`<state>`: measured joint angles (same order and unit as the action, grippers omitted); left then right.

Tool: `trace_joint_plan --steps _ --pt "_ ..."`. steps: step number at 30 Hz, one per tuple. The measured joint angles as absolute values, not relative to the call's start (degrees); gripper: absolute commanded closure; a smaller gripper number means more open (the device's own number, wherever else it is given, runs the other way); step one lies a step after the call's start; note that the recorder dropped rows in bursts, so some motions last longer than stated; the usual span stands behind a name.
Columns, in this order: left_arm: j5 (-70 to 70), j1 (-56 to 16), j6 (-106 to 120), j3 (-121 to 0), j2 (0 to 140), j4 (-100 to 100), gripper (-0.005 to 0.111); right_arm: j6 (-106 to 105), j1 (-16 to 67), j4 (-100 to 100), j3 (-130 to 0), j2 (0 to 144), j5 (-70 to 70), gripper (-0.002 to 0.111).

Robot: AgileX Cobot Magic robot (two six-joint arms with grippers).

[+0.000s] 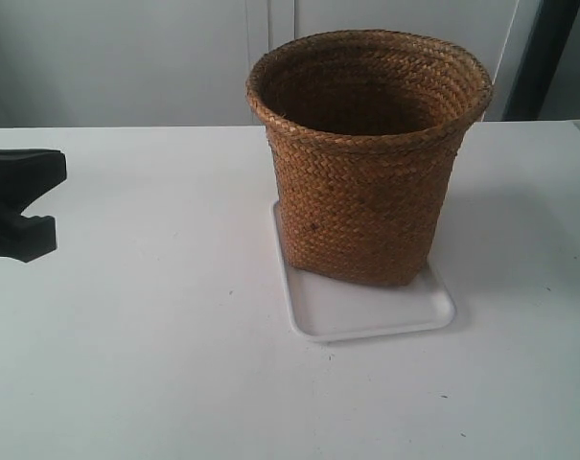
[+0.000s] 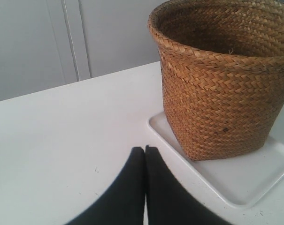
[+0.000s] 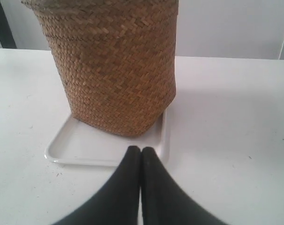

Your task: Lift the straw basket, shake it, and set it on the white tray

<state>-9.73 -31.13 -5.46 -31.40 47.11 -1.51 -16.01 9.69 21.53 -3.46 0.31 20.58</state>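
The straw basket (image 1: 366,182) stands upright on the white tray (image 1: 366,311), set toward the tray's far end so that a bare glossy strip of tray shows in front of it in the exterior view. Its squarish base is turned a little against the tray's edges, with one corner facing the exterior camera. The basket's walls are a plain brown herringbone weave under a thick braided rim, and its open mouth is shadowed inside. The tray lies flat on the white table (image 1: 136,335), near the table's middle. Neither gripper touches the basket or the tray. In the left wrist view the left gripper (image 2: 145,150) has its two black fingers pressed together with nothing between them, held well above the table, well to the left of the tray and the basket (image 2: 217,93). In the right wrist view the right gripper (image 3: 141,149) is likewise closed and empty, its tips well short of the tray, and the basket (image 3: 113,70) stands farther off. In the exterior view a black part of the arm at the exterior view's left (image 1: 19,206) juts in at the frame's edge, well apart from the basket. Pale grey panels (image 1: 127,57) stand behind the table.
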Motion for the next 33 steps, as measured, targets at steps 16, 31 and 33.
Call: trace_joint_plan --steps 16,31,33 --pt "-9.6 -31.1 -5.5 -31.4 47.1 -1.5 0.107 -16.0 9.7 21.4 -2.1 0.3 25.1 0.108" --pt "-9.6 -31.3 -5.5 -31.4 47.0 -1.5 0.107 -16.0 9.7 21.4 -2.1 0.3 25.4 0.108" --pt "-9.6 -31.4 -5.5 -31.4 46.4 -1.5 0.107 -16.0 9.7 21.4 -2.1 0.3 25.4 0.108"
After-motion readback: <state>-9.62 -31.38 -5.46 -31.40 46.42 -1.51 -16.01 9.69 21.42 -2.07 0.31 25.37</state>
